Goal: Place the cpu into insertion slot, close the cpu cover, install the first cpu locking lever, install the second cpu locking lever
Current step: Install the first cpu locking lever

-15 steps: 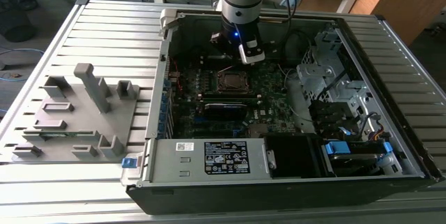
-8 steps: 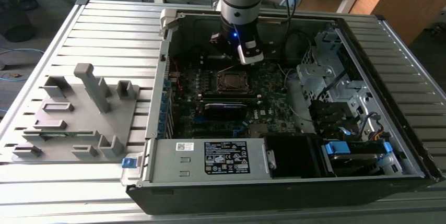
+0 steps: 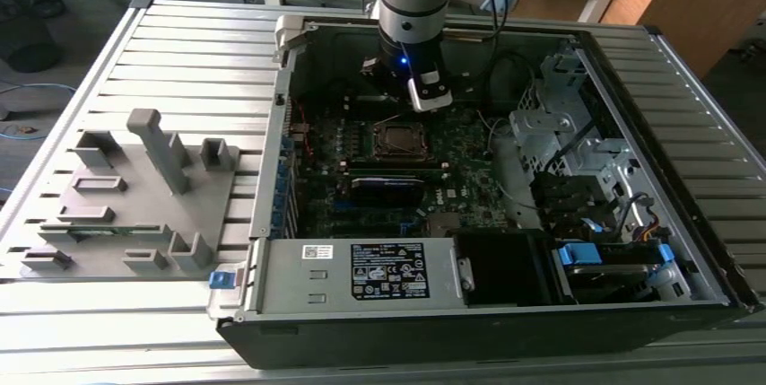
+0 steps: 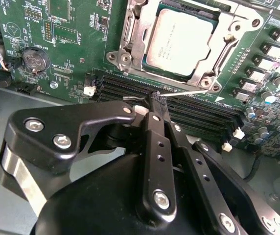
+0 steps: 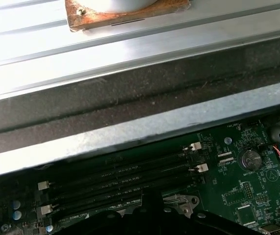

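Observation:
In the second wrist view the cpu (image 4: 179, 41) lies flat in the insertion slot, its silver-grey top showing through the window of the cpu cover (image 4: 139, 46), which lies down over it. A thin wire locking lever (image 4: 189, 91) runs along the socket's near edge. My gripper (image 4: 155, 97) is shut, its black fingers (image 4: 154, 132) together, with the tips touching that lever; I cannot tell if the wire is pinched between them. In the exterior view my gripper (image 3: 429, 98) hangs just behind the insertion slot (image 3: 397, 138) inside the open computer case.
Black memory slots (image 4: 198, 110) lie beneath my fingertips, beside the socket. A coin battery (image 4: 35, 58) sits on the board. The case wall (image 5: 130, 127) rises close by. A grey fixture (image 3: 132, 196) stands at the exterior view's left, and the power supply (image 3: 383, 273) and drive cage (image 3: 562, 134) crowd the case.

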Robot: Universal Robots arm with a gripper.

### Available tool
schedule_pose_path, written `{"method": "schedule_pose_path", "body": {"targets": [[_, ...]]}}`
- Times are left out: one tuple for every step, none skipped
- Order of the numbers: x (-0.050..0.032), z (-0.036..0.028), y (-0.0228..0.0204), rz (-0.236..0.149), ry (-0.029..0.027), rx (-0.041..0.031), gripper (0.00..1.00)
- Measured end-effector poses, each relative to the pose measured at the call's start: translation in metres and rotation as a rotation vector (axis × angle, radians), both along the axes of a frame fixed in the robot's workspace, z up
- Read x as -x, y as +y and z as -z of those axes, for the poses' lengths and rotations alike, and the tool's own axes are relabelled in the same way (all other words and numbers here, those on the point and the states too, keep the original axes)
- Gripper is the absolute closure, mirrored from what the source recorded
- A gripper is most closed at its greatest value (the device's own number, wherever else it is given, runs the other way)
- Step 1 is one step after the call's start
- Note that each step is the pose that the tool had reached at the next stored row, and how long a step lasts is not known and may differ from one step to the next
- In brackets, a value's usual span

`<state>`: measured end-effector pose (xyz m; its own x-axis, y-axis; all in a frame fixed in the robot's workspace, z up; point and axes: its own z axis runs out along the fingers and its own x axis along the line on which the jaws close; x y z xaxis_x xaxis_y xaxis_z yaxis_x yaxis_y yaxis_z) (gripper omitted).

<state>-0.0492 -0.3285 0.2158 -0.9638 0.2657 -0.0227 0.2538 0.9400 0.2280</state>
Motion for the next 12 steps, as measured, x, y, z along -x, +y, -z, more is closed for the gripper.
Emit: {"method": "schedule_pose_path", "body": {"targets": [[0.0001, 0.0003, 0.0005, 0.0, -0.0001, -0.0001, 0.89], [0.0001, 0.0005, 0.0011, 0.0, 0.0, 0.0, 0.89], [0.0001, 0.0006, 0.0015, 0.0, 0.0, 0.0, 0.89], [0.0001, 0.0008, 0.0018, 0.0, -0.0001, 0.0, 0.89], [0.0001, 0.001, 0.0019, 0.0, -0.0006, 0.0, 0.89], [0.0002, 0.0015, 0.0019, 0.0, -0.0021, 0.0, 0.89], [0.0002, 0.002, 0.002, 0.0, -0.0042, 0.0001, 0.89], [0.0002, 0.0027, 0.002, 0.0, -0.0067, 0.0001, 0.89], [0.0001, 0.0034, 0.002, 0.001, -0.0086, 0.0001, 0.89], [0.0001, 0.0039, 0.0021, 0.002, -0.0094, 0.0002, 0.89], [0.0002, 0.0042, 0.0022, 0.007, -0.0093, 0.0007, 0.89], [0.0002, 0.0044, 0.0023, 0.013, -0.0092, 0.001, 0.89]]}}
